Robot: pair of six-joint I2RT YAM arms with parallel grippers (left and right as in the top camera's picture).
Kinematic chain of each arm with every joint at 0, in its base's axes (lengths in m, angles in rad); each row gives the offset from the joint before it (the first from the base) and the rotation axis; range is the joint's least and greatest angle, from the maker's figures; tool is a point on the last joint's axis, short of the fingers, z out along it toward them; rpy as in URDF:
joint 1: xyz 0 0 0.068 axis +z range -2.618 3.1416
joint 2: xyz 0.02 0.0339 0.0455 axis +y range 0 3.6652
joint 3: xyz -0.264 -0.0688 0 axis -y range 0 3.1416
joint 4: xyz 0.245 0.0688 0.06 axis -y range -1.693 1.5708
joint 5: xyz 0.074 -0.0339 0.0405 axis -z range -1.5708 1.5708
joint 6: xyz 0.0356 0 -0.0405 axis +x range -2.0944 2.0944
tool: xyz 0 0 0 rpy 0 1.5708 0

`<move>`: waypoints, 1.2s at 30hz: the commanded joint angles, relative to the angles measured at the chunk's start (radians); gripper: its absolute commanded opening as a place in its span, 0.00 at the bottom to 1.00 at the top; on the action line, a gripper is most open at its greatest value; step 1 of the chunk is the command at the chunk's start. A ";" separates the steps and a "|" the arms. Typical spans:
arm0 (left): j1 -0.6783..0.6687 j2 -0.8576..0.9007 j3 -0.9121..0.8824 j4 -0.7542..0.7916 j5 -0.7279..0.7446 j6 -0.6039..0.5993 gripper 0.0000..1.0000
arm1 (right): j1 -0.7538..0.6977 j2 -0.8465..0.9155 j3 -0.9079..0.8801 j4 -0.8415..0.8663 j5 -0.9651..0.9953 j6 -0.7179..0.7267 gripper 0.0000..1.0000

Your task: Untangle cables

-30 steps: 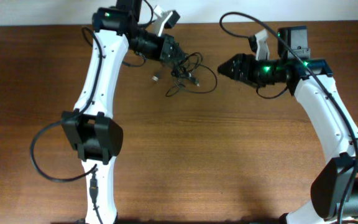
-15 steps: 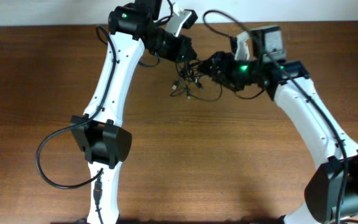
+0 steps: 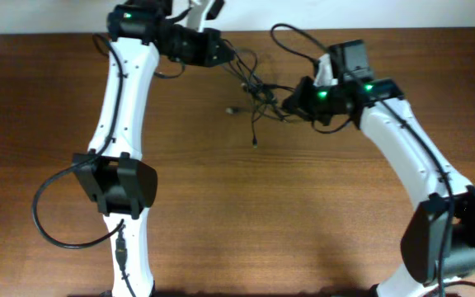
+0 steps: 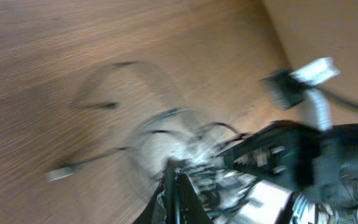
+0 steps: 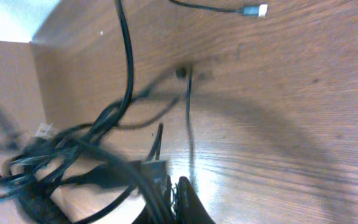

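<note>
Cables (image 3: 252, 82) hung as a loose black tangle over the far middle of the wooden table (image 3: 246, 214) in the overhead view, strung between the two grippers. The left gripper (image 3: 223, 52) was near the far edge, its jaws clamped on the strands at the tangle's upper left. The right gripper (image 3: 289, 102) sat just right of the tangle, its jaws closed on the strands at that side. Two loose ends trailed toward the near side of the table: one carried a small silvery plug (image 3: 232, 110) hanging to the left, and the other ran lower to a thin cord tip (image 3: 255, 144).

From the left wrist, the picture was smeared by motion. The left gripper (image 4: 176, 186) showed at the bottom edge with its fingers pressed together around thin black strands. The cables (image 4: 160, 127) rose from it as blurred loops over the wood, and one strand ran left to a pale plug end (image 4: 58, 175) hanging above the table. The right arm (image 4: 328, 155) filled the right side, close against the tangle.

From the right wrist, the right gripper (image 5: 173, 193) showed at the bottom edge, its fingers closed with black strands running into them. The cables (image 5: 98, 140) bunched to the left above the wood, one cord climbing to the top edge. Another strand near the top ended in a bright plug head (image 5: 253, 10) hanging above the table.
</note>
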 commanded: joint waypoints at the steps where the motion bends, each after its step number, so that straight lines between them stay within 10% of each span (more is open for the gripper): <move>1: 0.119 -0.030 0.017 0.010 -0.217 -0.004 0.00 | -0.135 -0.139 0.002 -0.129 0.029 -0.200 0.04; 11: 0.220 -0.030 0.017 0.014 -0.481 0.004 0.00 | -0.372 -0.414 0.146 -0.561 -0.065 -0.753 0.04; 16: 0.225 -0.030 0.017 0.010 -0.487 0.038 0.00 | -0.399 -0.415 0.318 -0.613 -0.058 -0.671 0.04; 27: 0.111 -0.127 0.085 -0.006 0.378 0.079 0.00 | -0.398 -0.281 0.305 -0.622 -0.066 -0.589 0.04; 34: -0.064 -0.148 0.081 -0.242 -0.049 0.080 0.00 | -0.398 -0.257 0.305 -0.610 -0.064 -0.589 0.06; 36: -0.143 -0.148 0.081 -0.260 -0.125 0.107 0.27 | -0.398 -0.255 0.305 -0.604 -0.064 -0.589 0.06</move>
